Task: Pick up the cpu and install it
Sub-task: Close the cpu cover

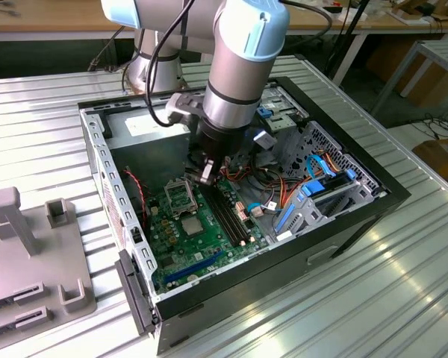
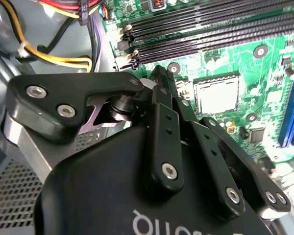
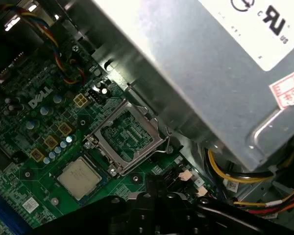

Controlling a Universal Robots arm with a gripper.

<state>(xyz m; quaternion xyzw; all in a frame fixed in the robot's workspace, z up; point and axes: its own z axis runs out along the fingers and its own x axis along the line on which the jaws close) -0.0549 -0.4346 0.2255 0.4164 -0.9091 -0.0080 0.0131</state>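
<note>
Place: robotics lab / workshop bench setup.
Surface: ribbed metal table (image 1: 373, 298), fills the lower frame of the exterior view.
Workpiece: open desktop PC case (image 1: 231, 306), centre, motherboard (image 1: 183, 246) exposed.
Robot: industrial arm (image 1: 235, 74), upper centre, base at the table's far edge.
Jig: grey fixture block (image 1: 30, 253), lower left.
Background: wooden workbenches (image 1: 52, 19) along the top edge; cardboard box (image 1: 442, 153) and floor cables (image 1: 433, 123), right edge.

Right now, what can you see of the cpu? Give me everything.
The cpu is a small flat square with a dull silver metal top plate and a thin green rim. It lies flat, plate up, on the green motherboard, beside the empty socket frame, not in it. Only the board touches it; the gripper is above the board, clear of it.
</note>
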